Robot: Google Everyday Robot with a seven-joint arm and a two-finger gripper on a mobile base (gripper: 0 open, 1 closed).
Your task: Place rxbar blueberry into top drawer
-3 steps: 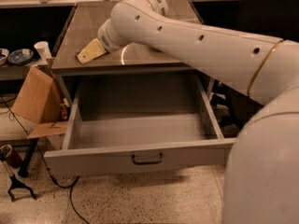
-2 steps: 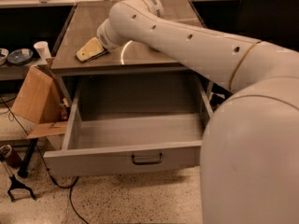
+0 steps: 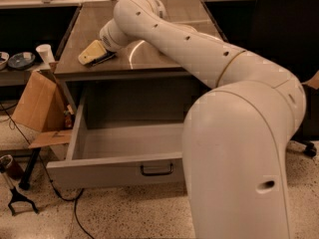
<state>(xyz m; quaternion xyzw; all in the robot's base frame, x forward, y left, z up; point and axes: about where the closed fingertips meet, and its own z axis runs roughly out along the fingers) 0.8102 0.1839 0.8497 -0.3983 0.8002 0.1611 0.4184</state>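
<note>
Standing by the grey cabinet, I saw the robot's one white arm [image 3: 199, 54] stretched across the brown cabinet top [image 3: 89, 24], its tan gripper [image 3: 92, 54] lying low on the surface at about ten o'clock in the view. Whether that gripper was open or clamped I could not tell. A thin dark sliver peeped from under its lower edge, and I took this to be the rxbar blueberry [image 3: 103, 59], on the top and touching the gripper, though too little showed to be sure. The top drawer [image 3: 114, 171] stood pulled out and bare inside, toward five o'clock from the gripper, its dark pull handle [image 3: 157, 170] at the centre of the front panel. I judged the step in hand to be the pick-up. The next move would call for a secure hold on the flat bar, a lift clear of the top's front edge, then a swing out and down over the drawer. By count: one arm, one gripper, one open drawer, one handle, at most one bar. At nine o'clock were one white cup [image 3: 46, 54] and one cardboard box [image 3: 37, 103].
</note>
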